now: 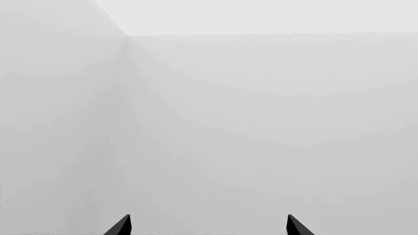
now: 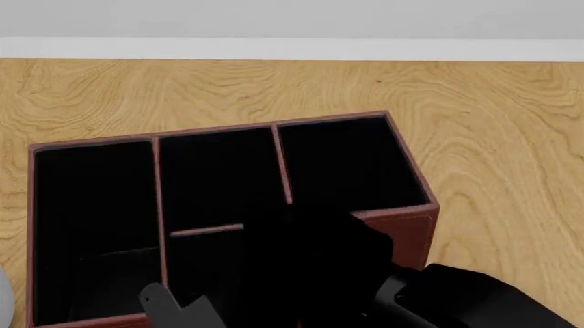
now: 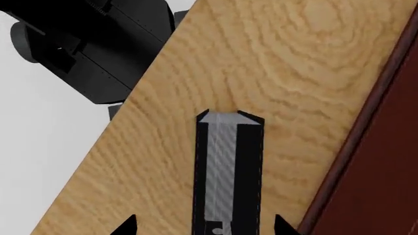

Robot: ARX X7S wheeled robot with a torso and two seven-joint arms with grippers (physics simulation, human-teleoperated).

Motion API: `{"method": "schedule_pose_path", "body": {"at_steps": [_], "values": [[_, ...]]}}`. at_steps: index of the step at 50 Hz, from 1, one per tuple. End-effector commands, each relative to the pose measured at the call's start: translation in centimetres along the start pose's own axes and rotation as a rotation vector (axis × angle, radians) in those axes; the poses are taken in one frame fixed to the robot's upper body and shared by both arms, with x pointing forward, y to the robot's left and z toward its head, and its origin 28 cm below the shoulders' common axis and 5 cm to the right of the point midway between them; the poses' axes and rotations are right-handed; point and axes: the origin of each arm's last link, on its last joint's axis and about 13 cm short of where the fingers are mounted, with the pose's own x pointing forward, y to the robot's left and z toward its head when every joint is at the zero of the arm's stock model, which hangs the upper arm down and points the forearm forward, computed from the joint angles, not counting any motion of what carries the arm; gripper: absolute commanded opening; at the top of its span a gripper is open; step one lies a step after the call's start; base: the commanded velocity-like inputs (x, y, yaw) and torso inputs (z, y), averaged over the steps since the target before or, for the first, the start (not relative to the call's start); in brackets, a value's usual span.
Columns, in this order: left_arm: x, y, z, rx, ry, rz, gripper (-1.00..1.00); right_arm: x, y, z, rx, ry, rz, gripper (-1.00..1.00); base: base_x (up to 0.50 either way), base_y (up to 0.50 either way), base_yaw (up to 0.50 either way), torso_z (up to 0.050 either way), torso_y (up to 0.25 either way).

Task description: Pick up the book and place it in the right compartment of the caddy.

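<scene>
The book (image 3: 249, 171), black covers around white page edges, shows edge-on in the right wrist view, over the wooden table (image 3: 196, 63) and beside the caddy's outer wall (image 3: 392, 171). My right gripper (image 3: 205, 227) is open, its dark fingertips (image 3: 130, 226) on either side of the book with a gap on each side. In the head view the reddish-brown caddy (image 2: 415, 232) has its tall right compartment (image 2: 342, 160) showing a black interior. My right arm (image 2: 474, 301) and a black mass hide that compartment's front. My left gripper (image 1: 209, 226) is open and empty, facing a blank wall.
The caddy's long left section (image 2: 91, 205) and crossbar-split middle section (image 2: 215, 184) lie left of the right compartment. Bare wooden table (image 2: 493, 137) extends right of and behind the caddy. The robot's black base (image 3: 98, 44) shows beyond the table edge. A pale rounded thing (image 2: 4, 301) sits at the left edge.
</scene>
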Motion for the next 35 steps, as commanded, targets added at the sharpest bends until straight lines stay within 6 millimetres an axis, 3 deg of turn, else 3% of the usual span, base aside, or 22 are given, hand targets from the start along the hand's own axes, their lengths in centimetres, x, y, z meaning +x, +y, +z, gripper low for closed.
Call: {"method": "schedule_pose_path", "body": {"at_steps": [1,9,10,23,35], "values": [[-0.1,0.1,-0.1,-0.001,0.004,0.003,1.00,1.1,0.0,-0.5,0.023,0.008,0.027,1.00,0.00,0.00,0.00,0.000,0.000],[-0.1,0.1,-0.3,0.000,0.008,0.004,1.00,1.5,0.2,-1.1,0.071,0.035,0.045,1.00,0.00,0.00,0.00,0.000,0.000],[-0.1,0.1,-0.3,-0.001,0.009,0.004,1.00,1.5,0.2,-1.1,0.070,0.033,0.045,-1.00,0.00,0.00,0.00,0.000,0.000],[0.2,-0.1,-0.3,0.003,0.006,0.001,1.00,-0.7,0.0,-0.7,0.061,-0.010,-0.019,-1.00,0.00,0.00,0.00,0.000,0.000],[0.3,0.0,-0.2,0.005,0.003,0.003,1.00,-4.4,0.8,0.2,0.044,-0.101,-0.107,-1.00,0.00,0.00,0.00,0.000,0.000]]}}
